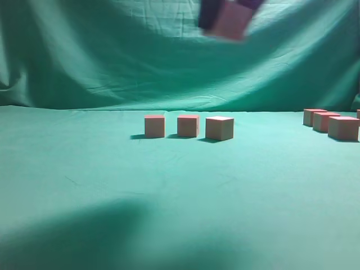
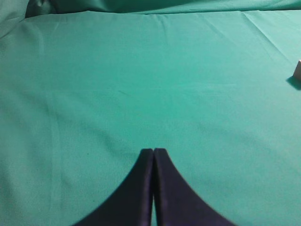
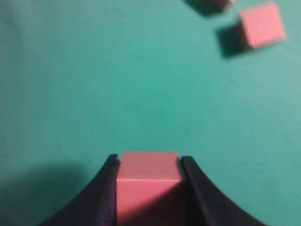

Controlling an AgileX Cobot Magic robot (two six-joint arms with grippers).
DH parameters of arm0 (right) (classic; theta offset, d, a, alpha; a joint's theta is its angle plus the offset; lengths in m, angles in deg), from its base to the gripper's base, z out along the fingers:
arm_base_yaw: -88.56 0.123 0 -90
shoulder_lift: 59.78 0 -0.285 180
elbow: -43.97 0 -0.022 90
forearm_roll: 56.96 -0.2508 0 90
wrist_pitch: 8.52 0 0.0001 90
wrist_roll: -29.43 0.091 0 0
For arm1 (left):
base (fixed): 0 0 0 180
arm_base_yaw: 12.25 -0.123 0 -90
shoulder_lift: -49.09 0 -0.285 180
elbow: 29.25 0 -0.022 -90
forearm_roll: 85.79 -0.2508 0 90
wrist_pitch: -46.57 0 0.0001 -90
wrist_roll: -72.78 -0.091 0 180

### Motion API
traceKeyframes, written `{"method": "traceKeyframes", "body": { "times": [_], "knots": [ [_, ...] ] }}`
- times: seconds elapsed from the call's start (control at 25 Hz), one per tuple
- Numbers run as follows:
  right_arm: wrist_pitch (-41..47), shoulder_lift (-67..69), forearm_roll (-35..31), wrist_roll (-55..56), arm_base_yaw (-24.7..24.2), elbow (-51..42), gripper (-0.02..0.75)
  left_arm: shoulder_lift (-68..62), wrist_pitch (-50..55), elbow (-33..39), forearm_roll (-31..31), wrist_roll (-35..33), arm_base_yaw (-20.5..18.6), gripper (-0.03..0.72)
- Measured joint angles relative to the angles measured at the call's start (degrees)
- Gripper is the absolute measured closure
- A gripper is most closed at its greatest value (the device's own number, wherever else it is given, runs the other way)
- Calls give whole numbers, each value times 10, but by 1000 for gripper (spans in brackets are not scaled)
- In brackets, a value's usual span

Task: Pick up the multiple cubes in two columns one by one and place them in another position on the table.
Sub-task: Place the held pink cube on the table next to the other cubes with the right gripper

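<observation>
My right gripper (image 3: 149, 162) is shut on a pink cube (image 3: 149, 186) and holds it high above the green table; in the exterior view the held cube (image 1: 229, 21) is a blur at the top edge. Three pink-topped cubes (image 1: 188, 126) stand in a row at the table's middle. Several more cubes (image 1: 332, 124) stand at the far right. In the right wrist view another cube (image 3: 262, 24) lies on the cloth at the upper right. My left gripper (image 2: 153, 151) is shut and empty over bare cloth, and does not show in the exterior view.
Green cloth (image 1: 112, 185) covers the table and hangs as a backdrop (image 1: 112, 56). A cube's edge (image 2: 297, 70) shows at the right border of the left wrist view. A dark shadow lies on the near left of the table.
</observation>
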Motion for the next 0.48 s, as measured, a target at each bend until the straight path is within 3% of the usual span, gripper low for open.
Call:
{"method": "traceKeyframes", "body": {
  "times": [0.16, 0.32, 0.48],
  "knots": [
    [-26, 35, 0, 43, 52, 42, 479, 0, 0, 0, 0, 0, 0, 688],
    [24, 112, 0, 55, 72, 122, 479, 0, 0, 0, 0, 0, 0, 688],
    [71, 193, 42, 102, 81, 221, 479, 0, 0, 0, 0, 0, 0, 688]
  ]
}}
